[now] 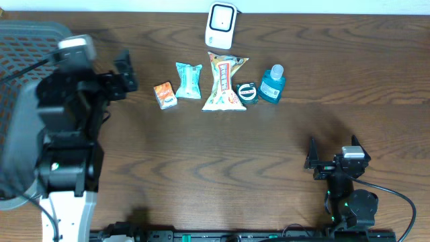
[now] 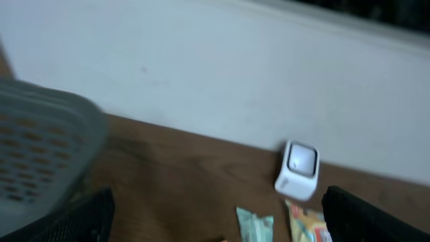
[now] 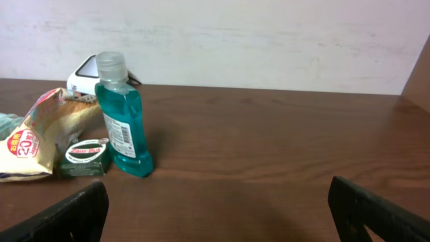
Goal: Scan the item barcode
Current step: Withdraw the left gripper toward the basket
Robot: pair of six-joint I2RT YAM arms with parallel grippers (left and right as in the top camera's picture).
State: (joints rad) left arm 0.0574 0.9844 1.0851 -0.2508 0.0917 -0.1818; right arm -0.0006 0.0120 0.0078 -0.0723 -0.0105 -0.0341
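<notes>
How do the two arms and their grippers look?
Both arms are black. The left arm stands on a white base and carries a pale grey camera block; the right arm shows small green lights and a black cable looping beside it. The left gripper and right gripper have black fingers.

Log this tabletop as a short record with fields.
scanner: white scanner, far edge, behind the row
row, left to right: orange packet, mint packet, snack bag, green tin, blue bottle
left gripper: open, empty, beside grey basket
right gripper: open, empty
</notes>
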